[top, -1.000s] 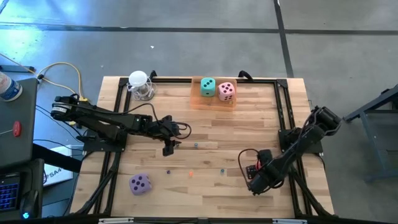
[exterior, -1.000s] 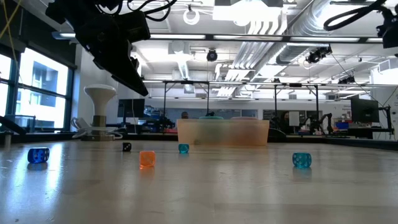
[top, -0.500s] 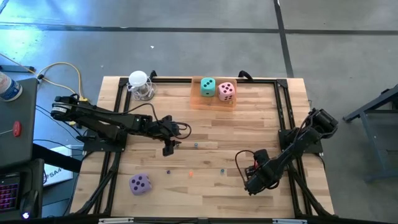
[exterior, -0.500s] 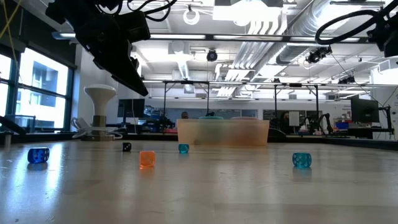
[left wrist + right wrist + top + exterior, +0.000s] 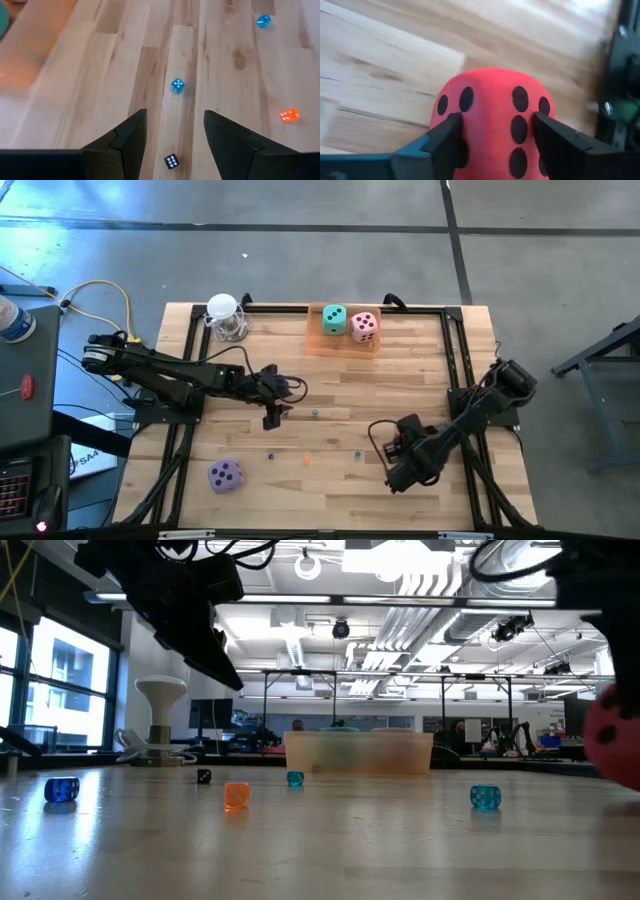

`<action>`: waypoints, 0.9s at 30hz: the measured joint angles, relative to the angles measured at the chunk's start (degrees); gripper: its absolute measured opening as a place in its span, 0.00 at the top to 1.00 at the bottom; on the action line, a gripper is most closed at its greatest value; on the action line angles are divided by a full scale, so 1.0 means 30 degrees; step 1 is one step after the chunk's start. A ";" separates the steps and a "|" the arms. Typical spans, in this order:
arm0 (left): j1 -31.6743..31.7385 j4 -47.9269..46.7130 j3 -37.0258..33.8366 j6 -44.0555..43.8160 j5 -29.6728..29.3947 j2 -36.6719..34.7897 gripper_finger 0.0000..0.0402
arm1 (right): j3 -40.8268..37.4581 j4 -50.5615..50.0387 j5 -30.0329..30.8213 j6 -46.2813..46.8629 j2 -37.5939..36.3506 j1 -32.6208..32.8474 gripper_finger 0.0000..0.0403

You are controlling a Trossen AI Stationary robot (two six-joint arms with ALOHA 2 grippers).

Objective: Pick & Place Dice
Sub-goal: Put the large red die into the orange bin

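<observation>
My right gripper is near the table's near right and is shut on the red die. The red die also shows at the right edge of the low view. It is hidden under the gripper in the high view. My left gripper is open and empty above the table's middle left, over tiny dice. The teal die and the pink die sit in an orange tray at the far edge. The purple die rests on the table at the near left. My right gripper pinches the red die between its two fingers, on two opposite sides. A face with several dark pips shows between the fingers. The fingers slant down toward the table's far edge. Whether the die is clear of the table, I cannot tell.
Tiny bead-like dice lie mid-table: blue, dark, orange, teal. A white stand is at the far left corner. Black frame rails run along the table's sides.
My right gripper has moved toward the table's far edge with the red die held shut in it. The die has come into the low view at its right edge.
</observation>
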 joint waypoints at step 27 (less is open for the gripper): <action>0.0006 0.0365 0.0000 0.1928 -0.2862 -0.0405 0.53 | 0.3862 0.9224 1.1440 -2.5037 -0.0538 -1.1789 0.80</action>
